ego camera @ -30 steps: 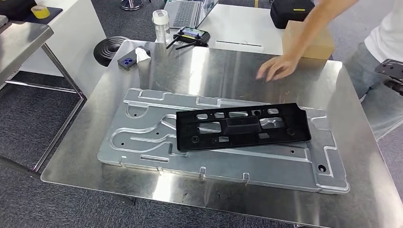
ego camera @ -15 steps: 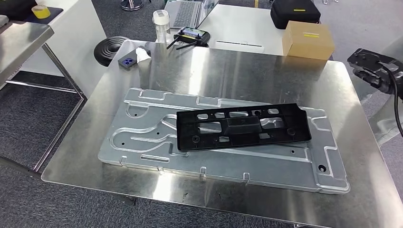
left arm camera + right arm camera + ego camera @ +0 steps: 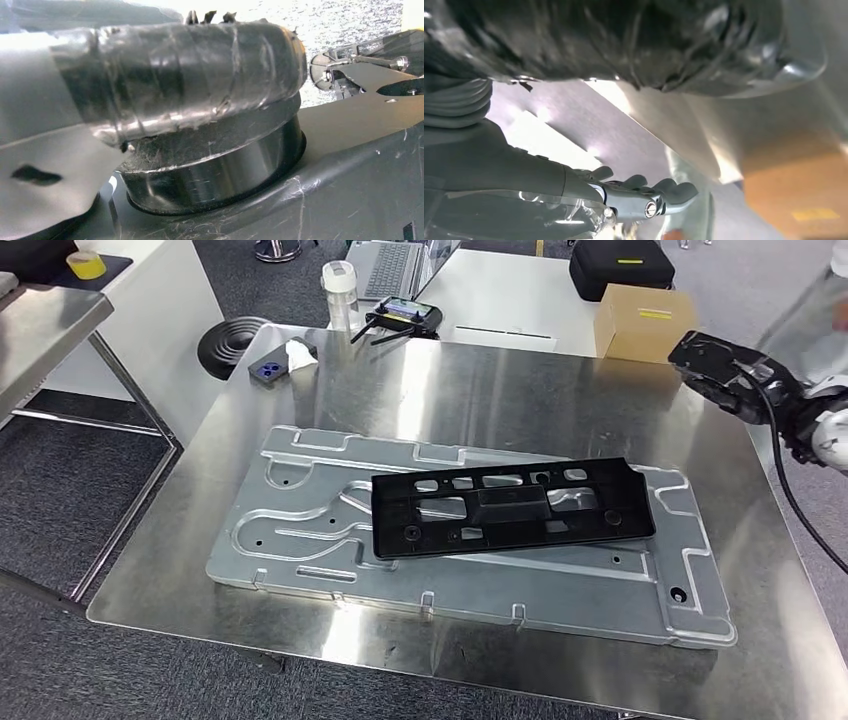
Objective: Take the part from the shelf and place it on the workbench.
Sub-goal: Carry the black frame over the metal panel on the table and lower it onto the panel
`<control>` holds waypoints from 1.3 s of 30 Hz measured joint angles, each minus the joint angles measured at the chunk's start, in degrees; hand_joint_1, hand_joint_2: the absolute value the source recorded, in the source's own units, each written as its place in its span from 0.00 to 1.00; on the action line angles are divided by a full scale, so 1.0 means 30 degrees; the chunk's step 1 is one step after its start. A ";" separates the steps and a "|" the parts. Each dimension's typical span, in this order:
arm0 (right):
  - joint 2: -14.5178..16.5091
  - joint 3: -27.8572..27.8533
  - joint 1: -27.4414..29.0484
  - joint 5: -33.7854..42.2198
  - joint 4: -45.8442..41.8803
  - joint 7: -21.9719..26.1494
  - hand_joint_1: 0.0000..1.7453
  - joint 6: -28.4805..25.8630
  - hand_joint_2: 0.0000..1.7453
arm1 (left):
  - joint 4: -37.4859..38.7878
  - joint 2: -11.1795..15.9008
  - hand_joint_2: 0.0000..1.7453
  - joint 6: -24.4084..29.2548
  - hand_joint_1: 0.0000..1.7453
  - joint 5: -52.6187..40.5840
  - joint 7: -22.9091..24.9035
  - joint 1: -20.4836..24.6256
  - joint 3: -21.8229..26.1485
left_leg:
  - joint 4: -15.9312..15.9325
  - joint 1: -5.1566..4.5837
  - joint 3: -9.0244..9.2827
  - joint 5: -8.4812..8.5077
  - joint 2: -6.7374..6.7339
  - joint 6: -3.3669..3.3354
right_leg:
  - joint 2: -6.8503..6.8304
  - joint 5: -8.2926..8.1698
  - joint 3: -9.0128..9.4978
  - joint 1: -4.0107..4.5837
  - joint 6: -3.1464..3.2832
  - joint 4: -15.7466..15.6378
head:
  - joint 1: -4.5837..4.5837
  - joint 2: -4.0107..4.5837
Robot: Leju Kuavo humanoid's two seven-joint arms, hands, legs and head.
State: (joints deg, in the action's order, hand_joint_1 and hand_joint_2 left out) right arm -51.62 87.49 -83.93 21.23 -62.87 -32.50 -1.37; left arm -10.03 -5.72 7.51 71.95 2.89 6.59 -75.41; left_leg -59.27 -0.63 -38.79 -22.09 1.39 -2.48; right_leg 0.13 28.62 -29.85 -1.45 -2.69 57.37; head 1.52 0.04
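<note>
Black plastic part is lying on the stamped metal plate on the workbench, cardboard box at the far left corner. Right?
Not quite. The black plastic part does lie on the stamped metal plate on the workbench, but the cardboard box sits beyond the far right corner, not the left. The head view shows it.

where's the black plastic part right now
In the head view the black plastic part lies flat on the stamped metal plate, right of its middle, in the centre of the steel workbench. The cardboard box sits beyond the workbench's far right edge.
</note>
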 joint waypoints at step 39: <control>0.9375 -0.8989 0.9836 -1.5819 -1.4058 -0.0002 0.00 -0.3914 1.00 | -0.0002 -0.0169 1.00 0.2023 0.00 0.0792 0.1094 0.0047 0.0000 | -0.0115 0.0380 0.1953 -0.1757 -0.0390 0.0038 | -0.0008 -0.0126 -0.2698 0.0105 0.0001 0.2309 | -0.0184 0.0000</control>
State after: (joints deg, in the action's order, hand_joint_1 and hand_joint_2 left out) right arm -23.49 60.52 -54.43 -26.22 -105.04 -32.51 -13.11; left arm -10.03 -6.23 13.58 74.33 6.17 6.73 -75.41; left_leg -59.62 0.51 -32.94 -27.36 0.22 -2.37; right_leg 0.11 28.24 -37.94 -1.13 -2.69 64.29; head 0.97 0.04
